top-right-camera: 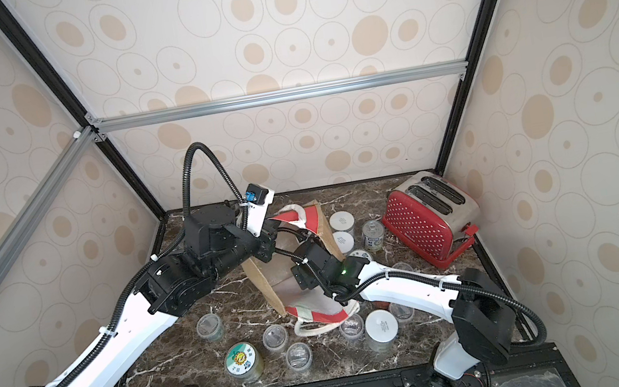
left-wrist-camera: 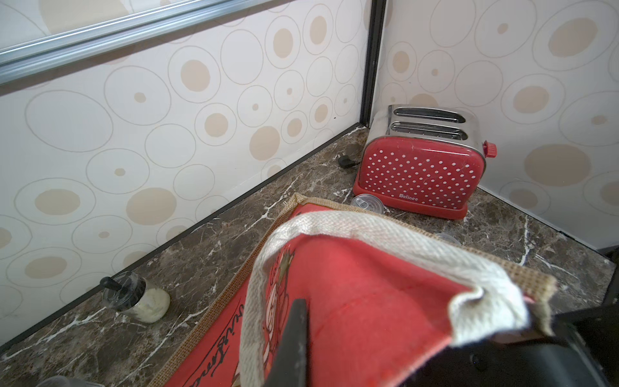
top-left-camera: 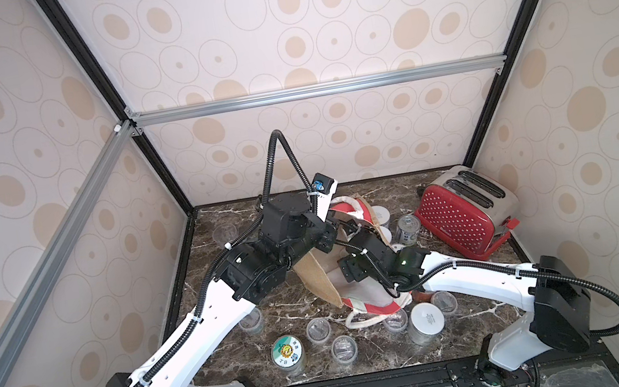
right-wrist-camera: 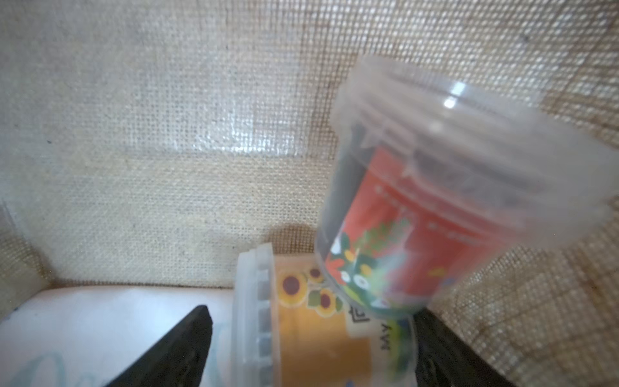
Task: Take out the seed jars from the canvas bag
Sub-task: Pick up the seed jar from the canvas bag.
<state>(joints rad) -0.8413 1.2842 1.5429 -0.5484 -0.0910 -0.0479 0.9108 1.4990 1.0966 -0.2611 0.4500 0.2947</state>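
Top views show a big brown marble table [top-left-camera: 484,326] with walls around it. In the middle of it stands the boxy tan cloth bag with red sides [top-left-camera: 315,278], leaning a bit. A red toaster with white dots [top-left-camera: 459,217] sits in the far right corner, apart from the bag.

The left gripper [top-left-camera: 336,229] is pinched tight on the bag's top edge, by the white strap [left-wrist-camera: 385,231], and holds that side up. The right gripper [right-wrist-camera: 311,321] is down inside the bag. In the right wrist view its two black fingers [right-wrist-camera: 181,345] stand wide apart. An orange sunflower jar [right-wrist-camera: 318,335] lies on its side between them. I cannot tell if they touch it. A clear jar with a red label [right-wrist-camera: 418,207] is tilted just above that one and looks blurry.

Out on the table, near the front edge, stand a tall white-lidded jar [top-left-camera: 428,319], a jar with a cartoon sticker lid [top-left-camera: 286,352] and some tiny clear cups [top-left-camera: 318,330]. Two more white-lidded jars [top-right-camera: 341,221] stand between the bag and the toaster.
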